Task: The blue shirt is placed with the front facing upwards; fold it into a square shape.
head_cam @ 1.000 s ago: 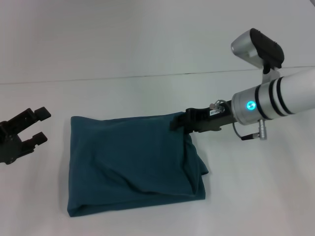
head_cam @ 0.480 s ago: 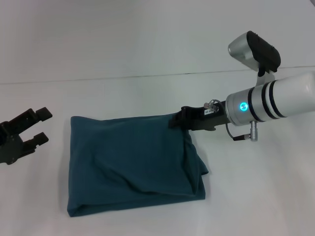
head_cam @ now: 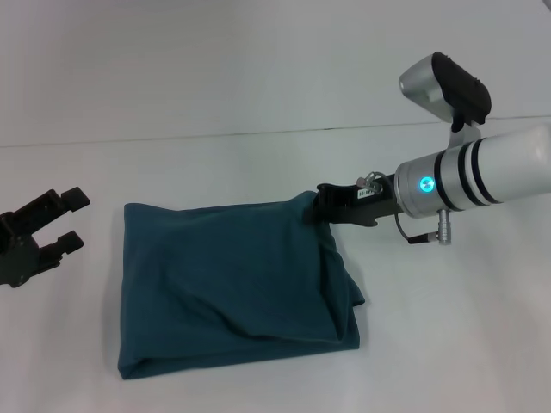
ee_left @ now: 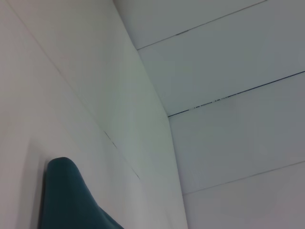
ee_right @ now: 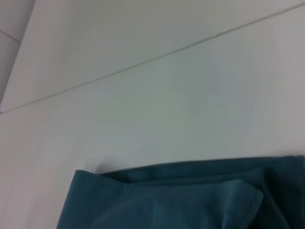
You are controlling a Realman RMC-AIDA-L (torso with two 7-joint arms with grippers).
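You have one shirt (head_cam: 232, 288) in front of you, a single dark teal bundle folded over on itself; no other clothes lie with it. It rests on one white table (head_cam: 258, 163). You can count two arms, one on each side, and so two grippers: the left gripper (head_cam: 53, 223) with two dark fingers showing, and the right gripper (head_cam: 323, 206), whose fingers you cannot count where they meet the cloth. One round blue light (head_cam: 424, 185) glows on the right arm. One camera (head_cam: 448, 86) sits on that arm's wrist.
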